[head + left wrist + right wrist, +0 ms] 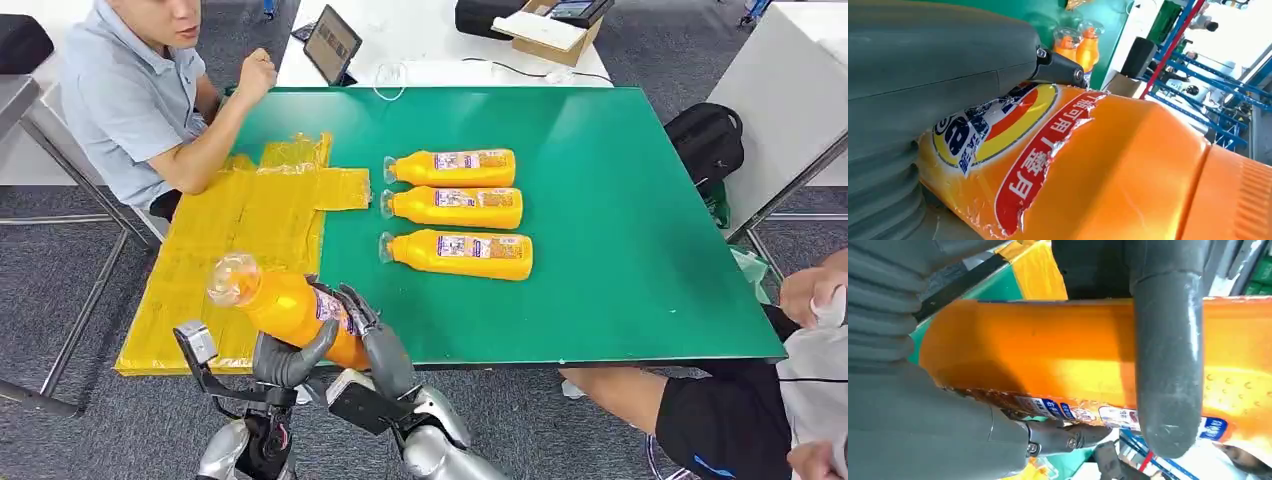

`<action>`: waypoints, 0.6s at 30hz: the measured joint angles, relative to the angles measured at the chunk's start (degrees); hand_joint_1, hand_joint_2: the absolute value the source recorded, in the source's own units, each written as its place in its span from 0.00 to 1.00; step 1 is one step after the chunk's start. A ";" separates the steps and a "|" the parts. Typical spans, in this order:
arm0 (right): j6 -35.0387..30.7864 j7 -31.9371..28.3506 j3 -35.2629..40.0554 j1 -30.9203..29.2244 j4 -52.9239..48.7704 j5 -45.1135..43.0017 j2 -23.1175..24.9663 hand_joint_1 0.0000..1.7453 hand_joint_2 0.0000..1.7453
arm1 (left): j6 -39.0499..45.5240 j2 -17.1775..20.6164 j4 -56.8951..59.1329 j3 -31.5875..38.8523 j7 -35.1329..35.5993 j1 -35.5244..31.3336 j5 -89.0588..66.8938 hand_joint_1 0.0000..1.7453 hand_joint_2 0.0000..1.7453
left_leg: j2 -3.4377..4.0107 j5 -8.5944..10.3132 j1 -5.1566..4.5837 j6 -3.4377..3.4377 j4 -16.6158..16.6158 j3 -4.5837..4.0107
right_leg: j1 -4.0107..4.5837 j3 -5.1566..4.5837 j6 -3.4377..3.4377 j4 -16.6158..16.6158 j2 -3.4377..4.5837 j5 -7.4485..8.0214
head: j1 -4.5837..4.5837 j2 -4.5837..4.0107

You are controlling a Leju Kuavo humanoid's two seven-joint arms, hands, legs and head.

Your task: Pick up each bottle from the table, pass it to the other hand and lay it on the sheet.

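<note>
Much of the orange plastic bottle with the clear cap (285, 305) is hidden behind both hands at the near edge of the green table (620, 200). The left hand (290, 360) and right hand (375, 340) both wrap it; which one carries the weight is hard to tell. It tilts cap-up over the crinkled yellow plastic sheet (240, 220). Three more orange bottles (455, 210) lie on the table beside the sheet.

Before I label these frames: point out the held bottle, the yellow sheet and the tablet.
held bottle (285, 305), head view, orange body.
yellow sheet (240, 235), head view, bare middle.
tablet (331, 43), head view, screen.
</note>
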 measured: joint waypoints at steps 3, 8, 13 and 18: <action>-4.53 -1.59 -0.04 1.60 -2.70 2.16 -0.57 0.00 0.00 | 3.01 0.09 -0.04 0.09 -0.15 -0.23 -2.29 1.00 1.00 | -0.03 0.01 0.00 0.00 0.00 0.01 | 0.00 0.00 0.00 0.00 -0.01 0.00 | 0.02 0.00; -16.45 -3.30 -0.19 7.11 -12.05 11.21 -3.49 0.00 0.00 | 11.93 2.62 3.47 2.71 0.89 -4.77 -12.27 1.00 1.00 | -0.14 0.01 0.01 -0.01 0.00 0.01 | 0.01 0.00 0.00 0.00 -0.02 0.00 | 0.00 0.00; -17.52 -4.63 -3.23 11.74 -20.58 15.80 -5.09 0.00 0.00 | 16.46 5.36 9.97 4.44 1.84 -11.36 -23.00 1.00 1.00 | -0.20 0.05 0.02 -0.02 0.00 0.01 | 0.01 0.01 0.00 0.01 -0.05 0.01 | 0.02 0.00; -17.57 -4.87 -8.09 15.02 -28.53 17.18 -5.14 0.00 0.00 | 21.88 8.00 20.45 4.72 4.98 -20.92 -35.79 1.00 1.00 | -0.29 0.15 0.01 0.07 0.01 -0.03 | 0.00 0.06 0.01 0.02 -0.19 0.03 | 0.04 0.00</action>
